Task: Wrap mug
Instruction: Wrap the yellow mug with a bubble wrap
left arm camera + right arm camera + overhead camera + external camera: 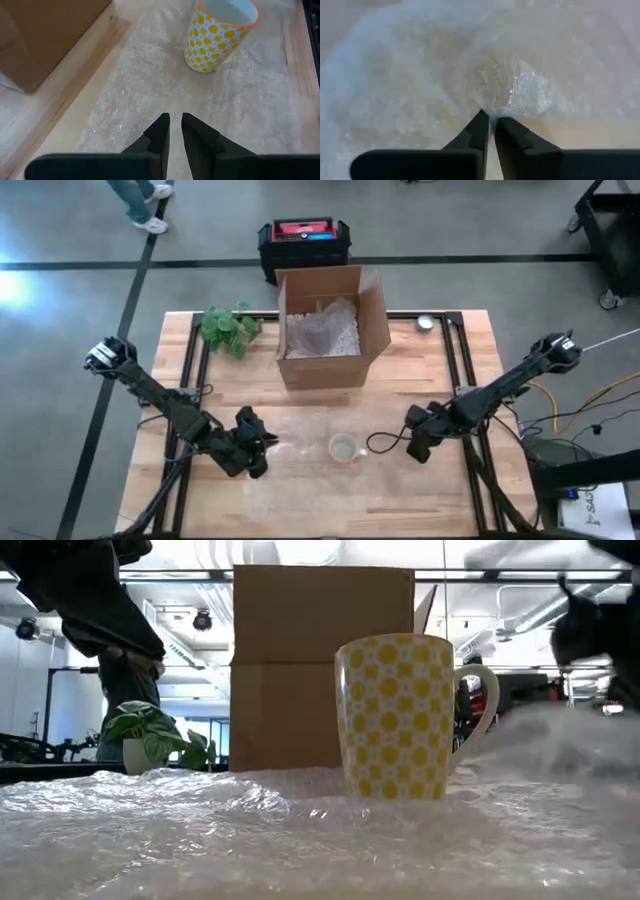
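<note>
Surface: wooden table
Mug: yellow-dotted white ceramic mug upright on clear bubble-wrap sheet
Left gripper: beside mug, nearly closed, empty
Right gripper: opposite side of mug, pinching wrap

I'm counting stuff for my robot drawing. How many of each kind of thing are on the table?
Mug: 1
Bubble wrap sheet: 1
Cardboard box: 1
Plant: 1
Small round silver thing: 1
Robot grippers: 2, left gripper and right gripper
Total: 7
</note>
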